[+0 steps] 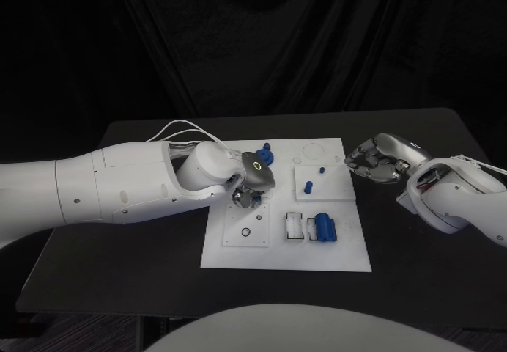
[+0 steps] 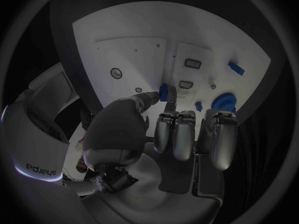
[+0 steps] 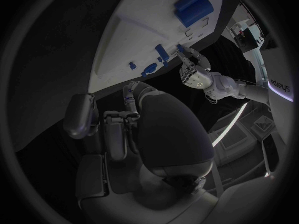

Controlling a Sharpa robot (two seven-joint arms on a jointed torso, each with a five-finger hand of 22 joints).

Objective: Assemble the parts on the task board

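**Left robot hand pinches a blue part over the task board**

The left robot hand (image 1: 251, 176) is above the white task board (image 1: 264, 253) on the black counter (image 1: 127, 279), thumb and finger closed on a small blue part (image 2: 164, 92). The right robot hand (image 1: 375, 160) hangs just beside the board's right edge, fingers curled in on nothing. A blue block (image 1: 324, 228) lies on the board's near half

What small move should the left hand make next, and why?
Probably move the small blue part back and left over the task board and seat it. The left hand pinches this part between thumb and a finger just above the board, near its sockets; which socket fits it I cannot tell. The right hand rests curled at the board's far right edge, holding nothing.
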